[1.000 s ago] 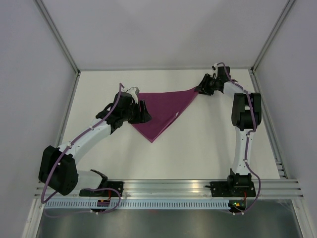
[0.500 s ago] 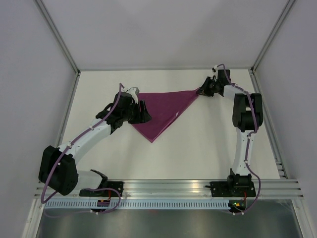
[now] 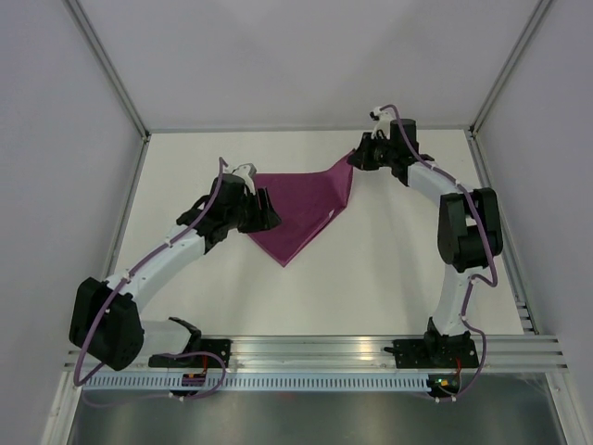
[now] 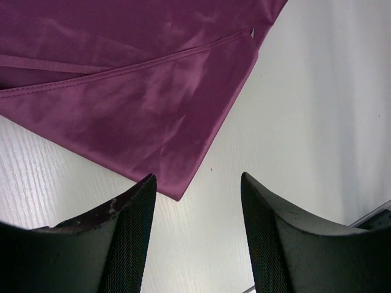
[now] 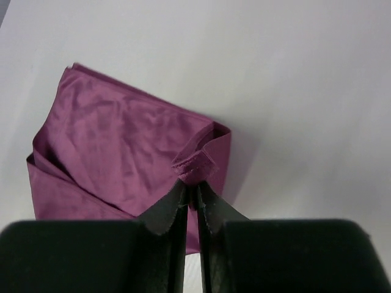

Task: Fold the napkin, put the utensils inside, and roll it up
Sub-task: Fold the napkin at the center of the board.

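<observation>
The napkin (image 3: 301,209) lies mid-table as a folded triangle, its long edge running left to right on the far side. The right gripper (image 5: 190,190) pinches the far-right corner, lifted — its wrist view and the top view show the hem clamped. The left gripper (image 4: 195,201) hangs spread above the left corner, grasping nothing

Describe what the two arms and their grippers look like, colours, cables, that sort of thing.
Both the left arm and right arm have slim white links joined by bulky black joint housings. A thin lilac cable loops along each. The left gripper and right gripper have black fingers with finely textured inner faces. No markings are visible.
</observation>
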Controlling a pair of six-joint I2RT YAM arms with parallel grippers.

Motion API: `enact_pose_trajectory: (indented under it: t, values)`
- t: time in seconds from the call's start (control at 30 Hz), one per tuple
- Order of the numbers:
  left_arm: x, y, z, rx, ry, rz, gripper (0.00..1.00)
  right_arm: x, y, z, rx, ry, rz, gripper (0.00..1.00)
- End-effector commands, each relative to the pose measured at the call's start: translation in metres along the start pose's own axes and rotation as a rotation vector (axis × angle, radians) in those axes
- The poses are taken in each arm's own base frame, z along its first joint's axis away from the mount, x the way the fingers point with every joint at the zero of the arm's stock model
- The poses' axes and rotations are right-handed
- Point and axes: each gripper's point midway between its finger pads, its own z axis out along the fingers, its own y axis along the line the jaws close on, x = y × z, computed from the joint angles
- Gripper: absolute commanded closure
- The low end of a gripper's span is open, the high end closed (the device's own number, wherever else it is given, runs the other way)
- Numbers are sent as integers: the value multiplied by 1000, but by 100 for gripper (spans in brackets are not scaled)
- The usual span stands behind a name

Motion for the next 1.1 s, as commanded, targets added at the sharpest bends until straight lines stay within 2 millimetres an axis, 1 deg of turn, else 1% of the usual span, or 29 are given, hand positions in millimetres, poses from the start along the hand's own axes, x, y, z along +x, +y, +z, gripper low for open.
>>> enact_pose_trajectory:
  t: [0.0, 0.03, 0.07, 0.1, 0.13, 0.17, 0.23, 0.27, 0.3, 0.33, 0.4, 0.43, 0.47, 0.53, 0.57, 0.6, 0.73, 0.8, 0.83, 0.97, 1.07]
  values:
    - [-22, -4, -19, -11, -119, -75, 38, -10, 54, -6, -93, -53, -235, 86]
    - [-24, -4, -23, -11, -134, -85, 38, 0, 58, -6, -99, -34, -286, 86]
    - [-27, -3, -27, -21, -156, -106, 38, 7, 78, -5, -129, -22, -320, 85]
    - [-33, -6, -36, -10, -188, -113, 38, 14, 85, -4, -145, -7, -364, 86]
    - [-35, -7, -40, -11, -203, -132, 38, 25, 89, -4, -152, 16, -414, 86]
    - [-38, -6, -44, -17, -225, -142, 38, 34, 105, -2, -179, 31, -450, 86]
    - [-42, -11, -57, 8, -256, -159, 38, 51, 115, 0, -195, 66, -501, 86]
    - [-44, -10, -60, -2, -272, -164, 38, 58, 128, 1, -218, 73, -554, 85]
    - [-47, -11, -66, 1, -287, -166, 38, 65, 132, 1, -225, 85, -573, 85]
    - [-47, -11, -68, 0, -291, -170, 38, 71, 145, 3, -243, 90, -603, 86]
    - [-48, -12, -75, 5, -304, -177, 38, 88, 150, 2, -262, 136, -641, 86]
    - [-48, -11, -76, 2, -307, -180, 38, 93, 152, 2, -266, 148, -659, 86]
    - [-48, -11, -78, 2, -313, -182, 38, 100, 160, 3, -286, 157, -693, 86]
    - [-48, -11, -82, 4, -324, -188, 38, 111, 164, 2, -297, 181, -723, 86]
    - [-47, -10, -82, 2, -321, -188, 38, 117, 171, 2, -315, 188, -749, 86]
    - [-47, -10, -83, 3, -322, -191, 38, 123, 172, 2, -322, 201, -758, 86]
    - [-45, -10, -85, 5, -324, -195, 38, 138, 184, 0, -345, 224, -799, 86]
    - [-44, -9, -85, 4, -325, -200, 38, 144, 185, -1, -357, 240, -818, 86]
    - [-43, -9, -85, 4, -324, -201, 38, 148, 189, -2, -369, 247, -826, 86]
    - [-44, -7, -87, -2, -333, -206, 38, 165, 196, -7, -394, 274, -863, 87]
    - [-44, -8, -87, 1, -335, -204, 38, 173, 202, -7, -404, 284, -887, 87]
